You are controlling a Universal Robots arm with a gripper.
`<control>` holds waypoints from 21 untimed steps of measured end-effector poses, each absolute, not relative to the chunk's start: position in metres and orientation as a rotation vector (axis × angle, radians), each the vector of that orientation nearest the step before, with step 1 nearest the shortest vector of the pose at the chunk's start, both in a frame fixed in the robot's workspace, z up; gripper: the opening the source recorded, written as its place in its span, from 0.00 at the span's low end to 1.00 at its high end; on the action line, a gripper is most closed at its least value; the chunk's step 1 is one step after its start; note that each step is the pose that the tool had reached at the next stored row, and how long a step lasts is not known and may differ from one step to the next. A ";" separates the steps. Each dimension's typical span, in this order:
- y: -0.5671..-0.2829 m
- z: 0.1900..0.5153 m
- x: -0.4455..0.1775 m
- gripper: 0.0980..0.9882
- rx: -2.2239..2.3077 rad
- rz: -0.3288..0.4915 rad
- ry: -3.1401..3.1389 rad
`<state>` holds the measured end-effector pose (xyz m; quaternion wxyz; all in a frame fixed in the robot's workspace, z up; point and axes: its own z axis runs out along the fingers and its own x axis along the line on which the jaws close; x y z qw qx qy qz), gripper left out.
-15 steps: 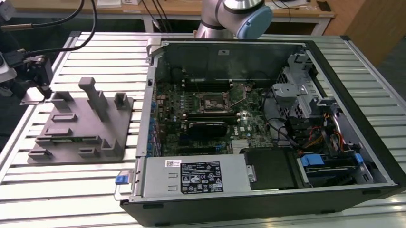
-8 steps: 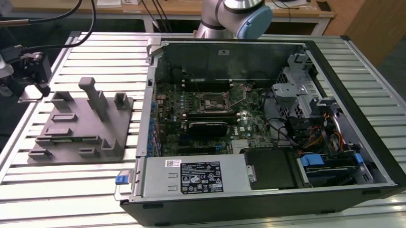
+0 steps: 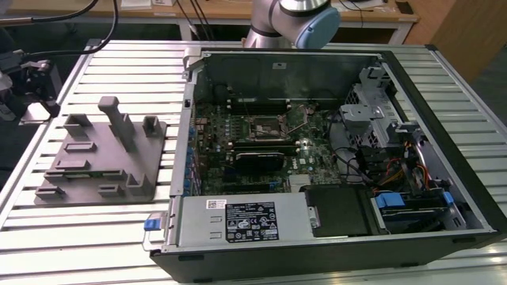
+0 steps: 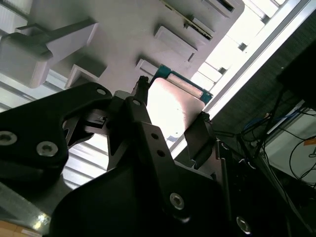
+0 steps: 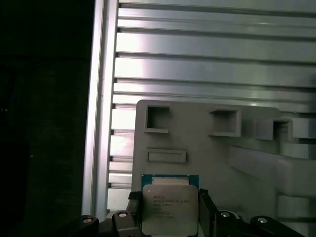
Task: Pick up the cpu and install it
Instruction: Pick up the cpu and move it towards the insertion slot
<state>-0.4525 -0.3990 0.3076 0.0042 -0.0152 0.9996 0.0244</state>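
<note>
The cpu [image 5: 170, 207], a small square chip with a silvery top and green edge, sits between the two black fingers of my gripper [image 5: 169, 218], which is shut on its opposite sides. In the second wrist view the cpu [image 4: 173, 101] shines brightly in the gripper [image 4: 173, 117]. Behind it lies the grey fixture [image 5: 207, 153], with slots and raised blocks; whether the chip still touches the fixture I cannot tell. In the exterior view the fixture [image 3: 103, 154] lies on the slatted table at the exterior view's left.
An open computer case [image 3: 443, 178] lies on the table at the exterior view's right. Its motherboard has an open socket [image 3: 265, 126] near the middle. The arm's base [image 3: 293, 21] stands behind the case. The table edge [image 5: 98, 123] drops to dark floor beside the fixture.
</note>
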 end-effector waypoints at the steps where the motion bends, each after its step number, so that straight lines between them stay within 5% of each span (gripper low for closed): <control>1: -0.399 0.309 -0.453 0.50 -0.047 0.076 3.132; 21: -0.399 0.345 -0.453 0.50 -0.048 0.077 3.132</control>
